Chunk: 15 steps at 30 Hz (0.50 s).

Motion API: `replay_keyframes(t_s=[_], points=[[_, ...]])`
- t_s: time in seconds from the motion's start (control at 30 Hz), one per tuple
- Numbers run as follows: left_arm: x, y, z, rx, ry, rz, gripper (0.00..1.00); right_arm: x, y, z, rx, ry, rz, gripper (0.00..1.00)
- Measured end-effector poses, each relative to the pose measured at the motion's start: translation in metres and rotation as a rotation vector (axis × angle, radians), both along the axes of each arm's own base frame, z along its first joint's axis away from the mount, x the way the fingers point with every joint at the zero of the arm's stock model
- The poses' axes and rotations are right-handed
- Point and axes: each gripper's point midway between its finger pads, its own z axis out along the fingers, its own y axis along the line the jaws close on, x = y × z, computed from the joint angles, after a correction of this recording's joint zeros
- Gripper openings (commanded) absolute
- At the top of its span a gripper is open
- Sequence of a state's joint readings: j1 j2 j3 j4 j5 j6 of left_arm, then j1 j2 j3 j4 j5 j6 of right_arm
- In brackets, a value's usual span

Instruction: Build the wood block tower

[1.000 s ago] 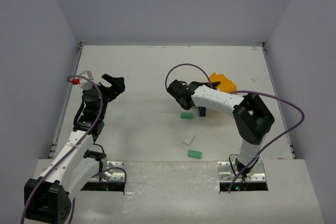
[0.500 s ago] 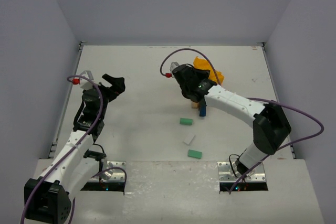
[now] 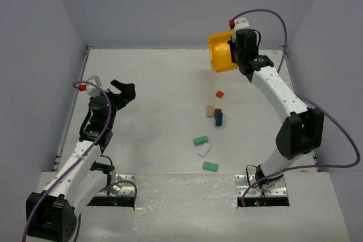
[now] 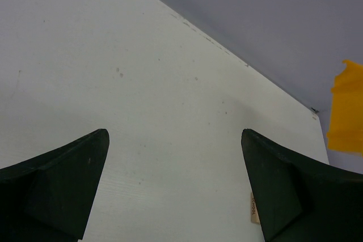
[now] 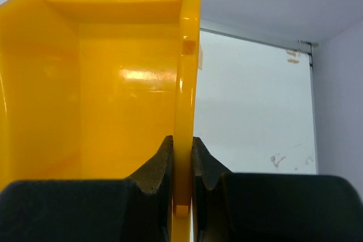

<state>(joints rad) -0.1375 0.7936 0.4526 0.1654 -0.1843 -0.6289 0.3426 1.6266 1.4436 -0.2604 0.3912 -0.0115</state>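
No tower stands; the wood blocks lie loose on the table. A red block [image 3: 219, 94], a tan block [image 3: 210, 110] and a blue block [image 3: 218, 119] lie mid-table. A teal block [image 3: 200, 140], a white block [image 3: 203, 150] and a green block [image 3: 210, 166] lie nearer the front. My right gripper [image 3: 237, 56] is shut on the wall of the yellow plastic bin [image 3: 221, 51], holding it tipped and raised at the back right; in the right wrist view the fingers [image 5: 161, 162] pinch the bin wall [image 5: 184, 83]. My left gripper [image 3: 123, 92] is open and empty at the left.
White table [image 3: 153, 83] enclosed by grey walls on three sides. The yellow bin edge shows in the left wrist view [image 4: 346, 109]. A tan wood block with printed letters lies on the table by my left gripper's right finger.
My right arm has lifted the yellow bin up and back to the far right. The blocks now lie scattered where the bin was. The left arm has not moved.
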Motion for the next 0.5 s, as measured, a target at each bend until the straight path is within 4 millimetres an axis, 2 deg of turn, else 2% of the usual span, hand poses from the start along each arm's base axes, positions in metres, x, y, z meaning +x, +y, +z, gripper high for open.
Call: replay_keyframes(t_s=[0.1,0.2,0.33,0.5], points=[[0.002,0.000,-0.002,0.001,0.003,-0.001,1.00,0.022,-0.052,-0.011,0.098,0.013,-0.139,0.01],[0.005,-0.001,-0.009,0.008,0.027,-0.002,1.00,0.046,-0.110,-0.032,0.198,0.036,-0.279,0.02],[0.006,-0.001,-0.017,0.022,0.050,-0.005,1.00,0.066,-0.177,-0.073,0.298,0.096,-0.428,0.04],[0.007,-0.001,-0.013,0.026,0.034,-0.007,1.00,0.078,-0.232,-0.127,0.417,0.167,-0.559,0.05]])
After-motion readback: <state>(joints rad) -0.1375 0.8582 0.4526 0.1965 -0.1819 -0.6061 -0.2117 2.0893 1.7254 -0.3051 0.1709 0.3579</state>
